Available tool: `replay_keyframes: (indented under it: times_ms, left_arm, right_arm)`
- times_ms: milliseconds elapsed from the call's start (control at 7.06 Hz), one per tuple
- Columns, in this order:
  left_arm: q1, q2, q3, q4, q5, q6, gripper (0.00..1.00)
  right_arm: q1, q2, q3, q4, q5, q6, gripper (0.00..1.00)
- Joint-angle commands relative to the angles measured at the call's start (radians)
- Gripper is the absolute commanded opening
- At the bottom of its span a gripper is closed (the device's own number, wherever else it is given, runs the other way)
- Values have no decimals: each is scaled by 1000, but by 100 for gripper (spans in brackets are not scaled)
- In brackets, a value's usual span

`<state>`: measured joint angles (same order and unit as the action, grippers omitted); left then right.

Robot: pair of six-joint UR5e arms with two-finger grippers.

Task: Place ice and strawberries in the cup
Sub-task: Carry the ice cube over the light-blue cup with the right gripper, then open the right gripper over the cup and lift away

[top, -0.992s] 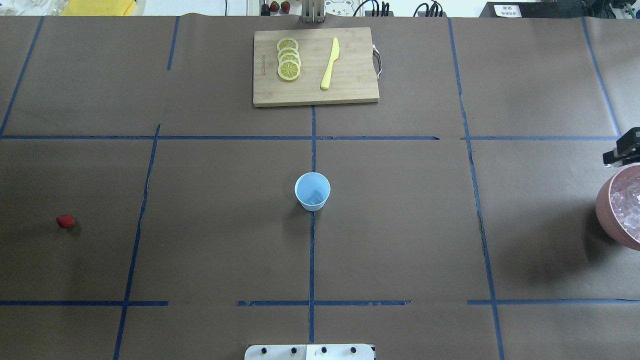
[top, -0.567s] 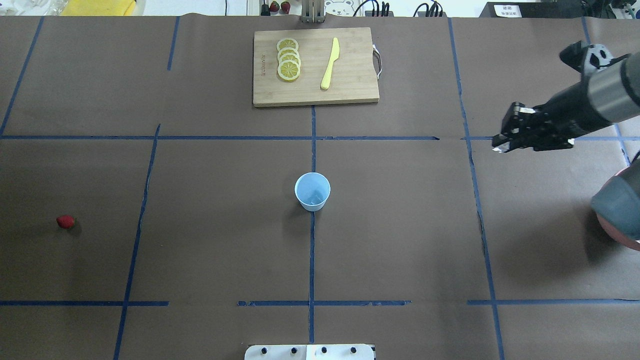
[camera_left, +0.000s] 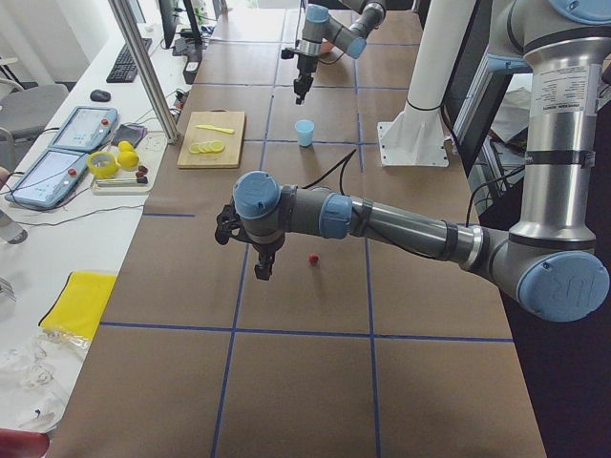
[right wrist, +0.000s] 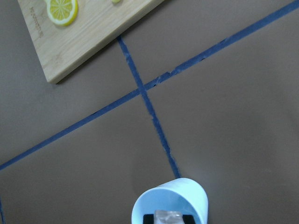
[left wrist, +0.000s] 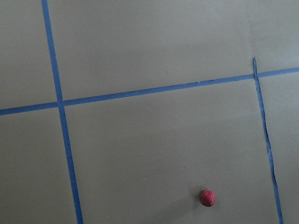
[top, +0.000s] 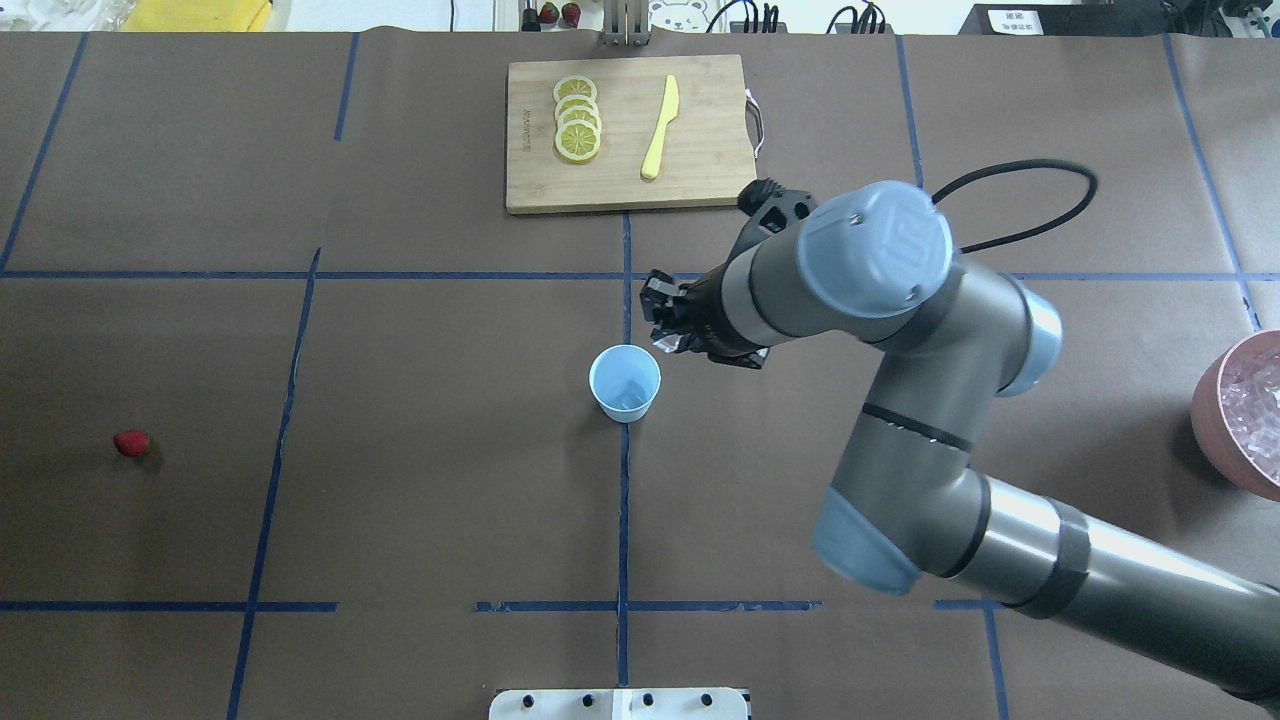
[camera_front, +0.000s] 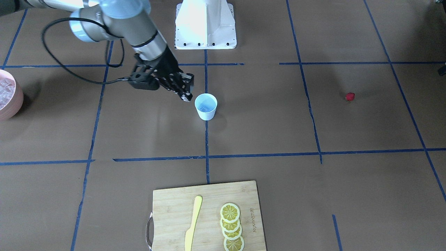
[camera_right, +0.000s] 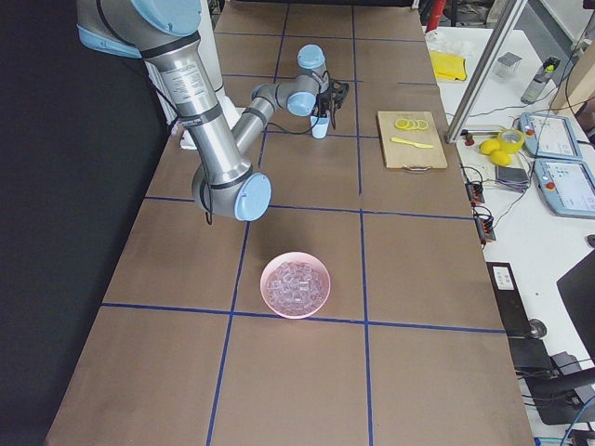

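One small ice cube (right wrist: 169, 217) sat pinched between the two dark fingertips (right wrist: 149, 218) of the right end effector (camera_front: 188, 96); they were open only as wide as the cube and pressed on its two sides; the wrist view showed it right over the open mouth of the cup (top: 625, 382), and I think it was held there so it would drop straight in when let go; the cube looked clear and glassy with flat sides, so it was probably hard and slippery; the cup stood upright in the middle of the counter (top: 450, 480), on a blue tape line (top: 623, 520), a spot both arms could likely reach; it was pale blue, smooth and thin, round at the rim and a bit narrower at the bottom, with no handle; more ice (top: 1262, 400) lay heaped in the pink bowl (top: 1208, 425) at the right edge of the counter, well apart from the cup; the strawberry (top: 131, 443) lay alone far over on the left side, small, dark red, round and bumpy, and not in the cup yet; the left end effector (camera_left: 263, 270) hung near the berry, maybe to pick it up next, but I could not tell if it was open or closed; some yellow lemon slices (top: 577, 118) and a yellow knife (top: 660, 127) lay on a flat wooden board (top: 700, 180) at the far side, out of the way.
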<state>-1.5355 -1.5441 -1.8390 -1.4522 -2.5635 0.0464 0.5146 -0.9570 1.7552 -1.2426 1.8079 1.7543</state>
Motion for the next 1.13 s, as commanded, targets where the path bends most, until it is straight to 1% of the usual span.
replay_keyframes:
  times_ms: [0, 142, 425, 567, 850, 992]
  left_arm:
    - [0, 1, 1, -1, 0, 1, 100]
    - [0, -1, -3, -1, 0, 0, 100]
    - [0, -1, -6, -1, -1, 0, 100]
    - [0, 1, -6, -1, -1, 0, 100]
    - [0, 1, -8, -1, -1, 0, 100]
    - [0, 1, -8, -1, -1, 0, 100]
  right_arm:
    - [-71, 40, -52, 3, -82, 21, 10]
    - [-71, 40, -57, 3, -84, 21, 16]
    - [-70, 40, -60, 3, -96, 19, 44]
    - [-70, 43, -63, -3, -111, 14, 52]
    - [-70, 43, -71, -6, -113, 14, 62]
    - [-68, 41, -71, -6, -113, 13, 62]
